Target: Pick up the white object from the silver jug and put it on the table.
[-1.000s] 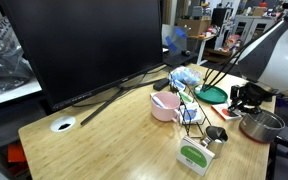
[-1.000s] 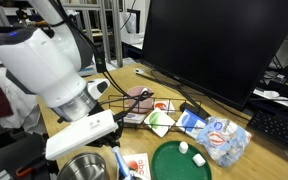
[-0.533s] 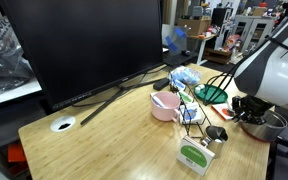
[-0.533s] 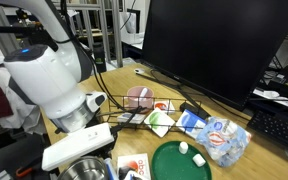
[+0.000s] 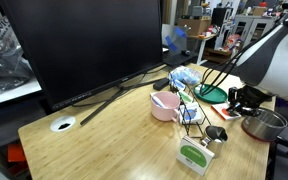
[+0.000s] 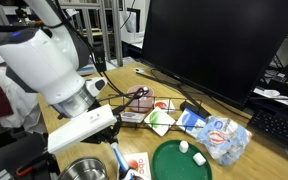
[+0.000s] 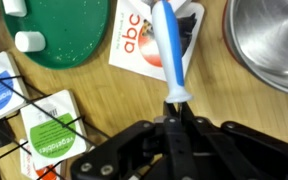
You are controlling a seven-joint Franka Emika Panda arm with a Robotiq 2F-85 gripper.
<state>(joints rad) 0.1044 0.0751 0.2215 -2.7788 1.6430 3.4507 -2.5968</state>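
Observation:
My gripper [image 7: 174, 106] is shut on the white end of a blue-and-white stick [image 7: 169, 45] and holds it above an "abc" card [image 7: 139, 40]. In both exterior views the gripper [image 5: 246, 100] [image 6: 109, 140] hangs over the table [image 5: 104, 140] beside the wide steel pot [image 5: 262, 125]. A small dark metal jug [image 5: 217, 133] stands beside the white-and-green box. Two tiny white pieces [image 7: 29, 42] lie on a green plate [image 7: 69, 35]. I cannot tell which piece is the white object.
A large black monitor [image 5: 84, 45] fills the back. A pink cup with a white utensil [image 5: 165, 104], a white-and-green box [image 5: 195, 157], cards [image 7: 49, 135], black cables and a blue packet [image 6: 219, 135] crowd the area. The pot also shows in the wrist view [image 7: 269, 40].
The arm dipped down towards the pot half a second ago and is now back up, about where it was a second ago. The stick stays in the jaws.

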